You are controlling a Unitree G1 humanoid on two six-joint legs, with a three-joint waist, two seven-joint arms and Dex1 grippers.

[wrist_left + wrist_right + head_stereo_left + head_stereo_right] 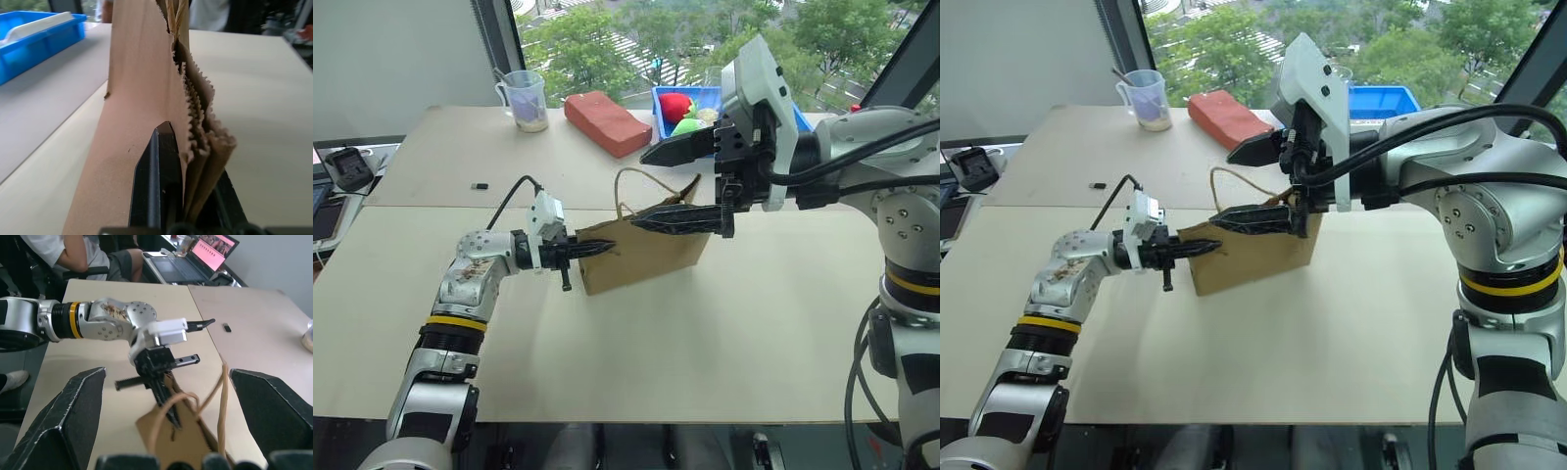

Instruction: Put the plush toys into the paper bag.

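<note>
Paper bag [641, 257]: brown kraft, pale cord handles [641, 181], standing on the pale tabletop [734, 333] near its middle, folded almost flat, top edge serrated.

Left pincer [592, 249]: reaches in level from the robot's left, fingers together and clamped on the bag's near-left top edge; in the left wrist view one black finger [156, 181] lies against the outer paper face, with the folded layers pinched between it and the other.

Right pincer [677, 183]: held above the bag's right end, pointing to the robot's left, its two black fingers spread wide apart with nothing between them; lower finger just over the bag's top edge, upper finger well above it.

Plush toys: in the blue bin.

Blue bin [671, 98]: far side of the tabletop, holding red and green soft items.

Reddish-brown block [607, 122]: beside the bin, lying flat.

Clear measuring cup [525, 100]: far left of the block.
</note>
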